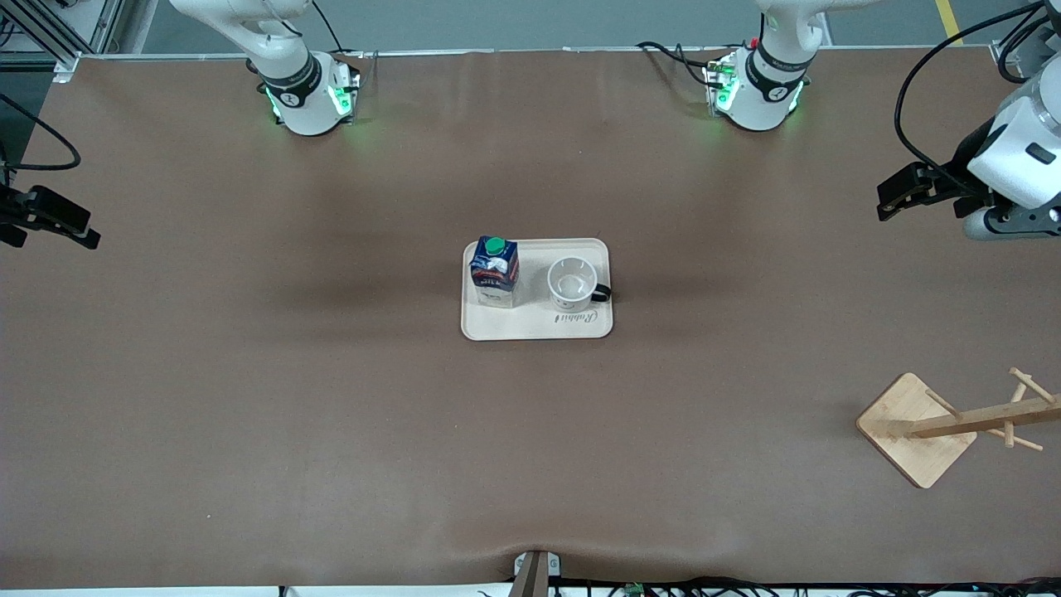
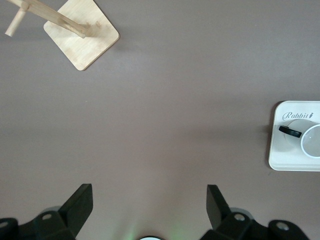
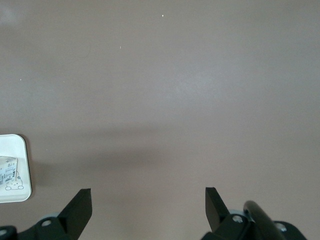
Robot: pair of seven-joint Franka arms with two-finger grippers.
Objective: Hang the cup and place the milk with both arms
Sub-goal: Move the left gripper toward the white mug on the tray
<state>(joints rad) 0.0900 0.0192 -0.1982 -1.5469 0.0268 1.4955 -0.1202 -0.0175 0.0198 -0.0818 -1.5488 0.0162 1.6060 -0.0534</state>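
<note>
Both grippers, left gripper [image 1: 891,197] and right gripper [image 1: 50,224], hung open-fingered over bare counter [image 1: 249,373] while I watched cup [image 1: 573,285] and milk [image 1: 495,271] crowd the tray [image 1: 539,327]; grabbing one could topple its neighbour.

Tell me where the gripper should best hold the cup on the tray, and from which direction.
Probably from above, closing on the rim of the cup: it stands upright with its mouth open upward. Its black handle points toward the left arm's end of the tray, so the left gripper, now open, seems suited.
</note>
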